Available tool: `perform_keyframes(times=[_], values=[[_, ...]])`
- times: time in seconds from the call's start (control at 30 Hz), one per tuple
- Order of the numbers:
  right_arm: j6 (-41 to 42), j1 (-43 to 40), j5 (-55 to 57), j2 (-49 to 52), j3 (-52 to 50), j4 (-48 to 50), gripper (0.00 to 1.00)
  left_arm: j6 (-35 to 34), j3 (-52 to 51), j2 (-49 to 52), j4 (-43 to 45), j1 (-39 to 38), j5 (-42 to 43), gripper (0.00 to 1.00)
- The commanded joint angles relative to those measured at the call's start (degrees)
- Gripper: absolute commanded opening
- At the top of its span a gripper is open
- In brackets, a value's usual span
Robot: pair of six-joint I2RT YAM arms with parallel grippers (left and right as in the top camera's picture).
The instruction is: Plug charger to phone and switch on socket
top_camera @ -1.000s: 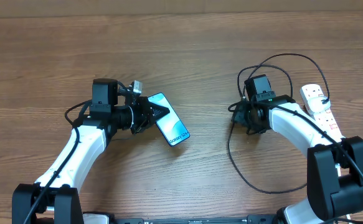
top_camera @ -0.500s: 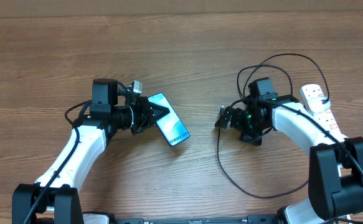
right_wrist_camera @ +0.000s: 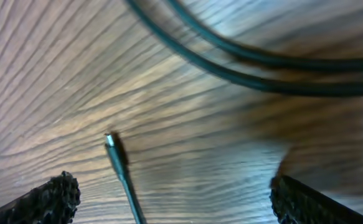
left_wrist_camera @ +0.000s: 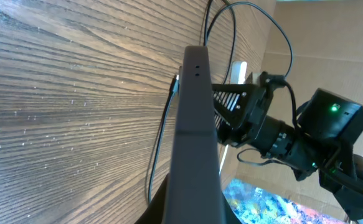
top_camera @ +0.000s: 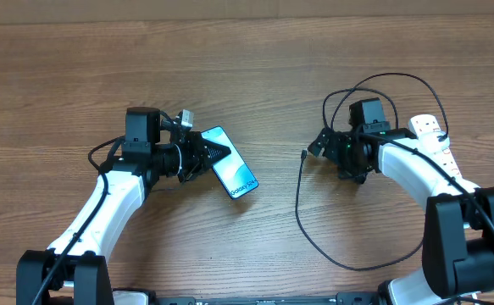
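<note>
On phone (top_camera: pixel 232 172), small "Galaxy S24" lettering

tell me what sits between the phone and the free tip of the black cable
Nothing. In the overhead view the stretch of table between the phone and the cable tip is bare wood.

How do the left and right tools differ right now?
The left tool is shut on the phone; the right tool is open and holds nothing. The left tool has its thing in hand, while the right tool only hovers over the charger, whose tip lies on the table between its fingers. Both point inward, toward each other.
</note>
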Motion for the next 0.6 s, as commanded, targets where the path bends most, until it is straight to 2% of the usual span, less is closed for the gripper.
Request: perform_keyframes(times=[0.0,0.13,0.23,0.33,0.4,0.53,0.57], values=[[-3.0,3.8,1.8,0.2,-0.1,0.8,0.95,1.0,0.6,-0.1,0.3,0.3,1.5,0.04],[-3.0,10.1,9.4,1.0,-0.1,3.3,0.93,0.7,0.6,-0.1,0.3,0.3,0.7,0.04],[-0.3,13.4,17.3,2.6,-0.1,3.1,0.86,0.5,0.6,-0.1,0.3,0.3,1.1,0.04],[0.1,13.6,17.6,3.1,0.0,3.1,0.79,-0.1,0.6,-0.1,0.3,0.3,1.8,0.04],[-0.2,13.6,17.6,3.1,0.0,3.7,0.69,-0.1,0.6,-0.1,0.3,0.3,1.8,0.04],[-2.1,13.8,17.5,3.7,0.0,5.6,0.57,-0.1,0.6,-0.1,0.3,0.3,1.8,0.04],[-2.2,13.9,17.5,4.0,0.0,5.7,0.56,-0.1,0.6,-0.1,0.3,0.3,1.8,0.04]])
